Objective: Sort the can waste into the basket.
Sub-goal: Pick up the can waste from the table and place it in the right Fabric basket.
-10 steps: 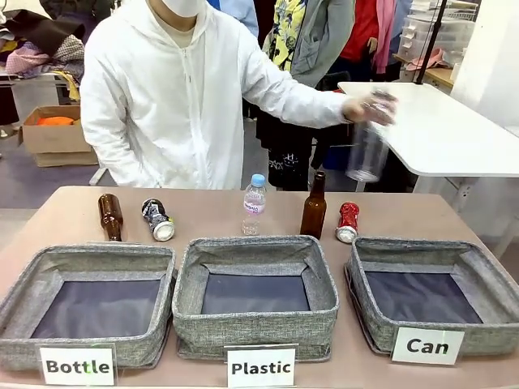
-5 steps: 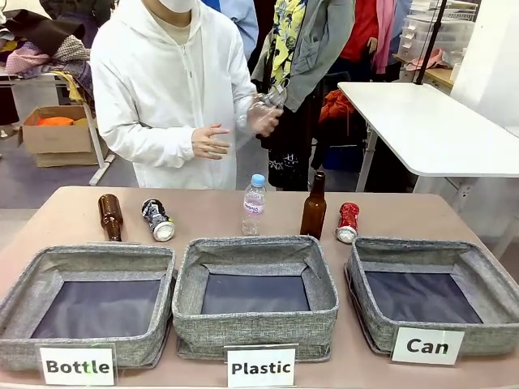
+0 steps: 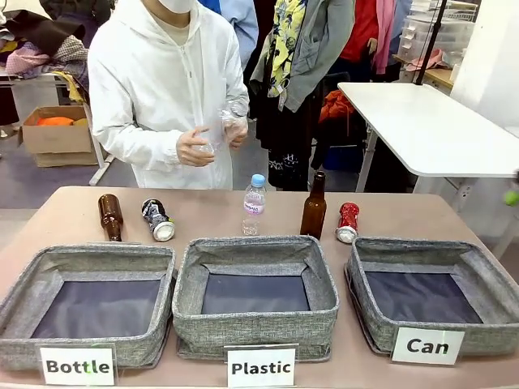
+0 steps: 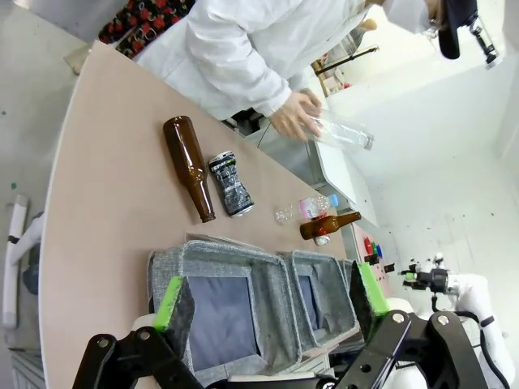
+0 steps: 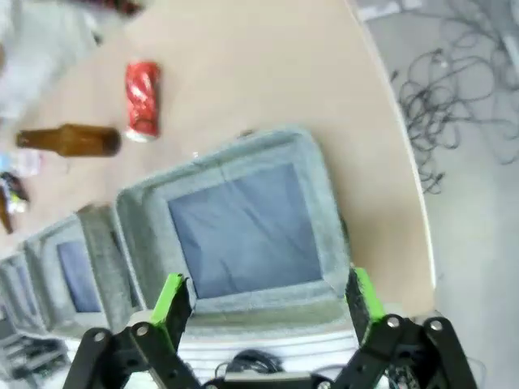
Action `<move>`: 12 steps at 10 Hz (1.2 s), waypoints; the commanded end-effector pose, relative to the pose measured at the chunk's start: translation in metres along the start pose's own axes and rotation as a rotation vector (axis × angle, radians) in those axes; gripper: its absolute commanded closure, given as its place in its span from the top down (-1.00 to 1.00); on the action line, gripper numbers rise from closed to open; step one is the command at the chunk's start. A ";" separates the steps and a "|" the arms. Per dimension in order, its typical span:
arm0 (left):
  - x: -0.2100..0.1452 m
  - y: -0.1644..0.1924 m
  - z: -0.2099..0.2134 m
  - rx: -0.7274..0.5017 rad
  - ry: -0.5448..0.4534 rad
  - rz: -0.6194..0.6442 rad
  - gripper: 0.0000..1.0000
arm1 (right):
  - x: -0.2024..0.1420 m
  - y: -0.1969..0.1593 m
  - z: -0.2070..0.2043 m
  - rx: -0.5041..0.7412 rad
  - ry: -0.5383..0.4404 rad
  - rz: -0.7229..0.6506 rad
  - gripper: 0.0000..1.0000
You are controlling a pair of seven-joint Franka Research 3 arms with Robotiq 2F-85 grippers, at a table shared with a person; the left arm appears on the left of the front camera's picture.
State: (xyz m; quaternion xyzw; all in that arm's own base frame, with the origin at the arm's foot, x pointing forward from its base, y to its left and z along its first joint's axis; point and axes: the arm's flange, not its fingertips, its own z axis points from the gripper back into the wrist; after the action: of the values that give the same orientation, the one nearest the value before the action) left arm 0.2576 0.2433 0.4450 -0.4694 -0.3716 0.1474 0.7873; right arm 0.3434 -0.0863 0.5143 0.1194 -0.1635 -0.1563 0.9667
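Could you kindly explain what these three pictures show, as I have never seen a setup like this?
This is a two-armed robot at a table facing a person. One picture looks across from between the arms; the other two come from wrist cameras, looking along the left tool and the right tool, both open and empty. On the table are a red can, a dark can, a lying brown bottle, an upright brown bottle and a small water bottle. Nearer stand the Bottle basket, the Plastic basket and the Can basket, where cans belong. The person's hands hold a clear plastic bottle.
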 end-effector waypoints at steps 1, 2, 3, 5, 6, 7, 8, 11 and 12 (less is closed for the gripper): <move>0.001 0.000 0.001 -0.021 -0.014 -0.023 1.00 | 0.040 0.058 -0.019 -0.122 0.023 0.113 1.00; 0.001 0.000 0.001 -0.021 -0.014 -0.023 1.00 | 0.048 0.094 -0.034 -0.156 0.033 0.174 1.00; 0.001 0.000 0.001 -0.021 -0.014 -0.023 1.00 | 0.054 0.127 -0.053 -0.192 0.040 0.228 1.00; 0.001 0.000 0.001 -0.021 -0.014 -0.023 1.00 | 0.055 0.155 -0.075 -0.224 0.039 0.268 1.00; 0.001 0.000 0.001 -0.021 -0.014 -0.023 1.00 | 0.050 0.155 -0.074 -0.234 -0.003 0.258 1.00; 0.001 0.000 0.001 -0.021 -0.014 -0.023 1.00 | 0.048 0.156 -0.076 -0.186 0.067 0.285 1.00; 0.001 0.000 0.001 -0.021 -0.014 -0.023 1.00 | 0.048 0.156 -0.076 -0.186 0.067 0.285 1.00; 0.001 0.000 0.001 -0.021 -0.014 -0.023 1.00 | 0.059 0.162 -0.090 -0.228 0.049 0.205 1.00; 0.001 0.000 0.001 -0.021 -0.014 -0.023 1.00 | 0.074 0.180 -0.110 -0.224 0.054 0.198 1.00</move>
State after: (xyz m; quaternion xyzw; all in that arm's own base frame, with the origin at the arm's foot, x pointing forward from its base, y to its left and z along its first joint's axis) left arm 0.2573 0.2435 0.4455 -0.4693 -0.3720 0.1470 0.7873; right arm 0.4677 0.0575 0.4902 0.0082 -0.1265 -0.0501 0.9907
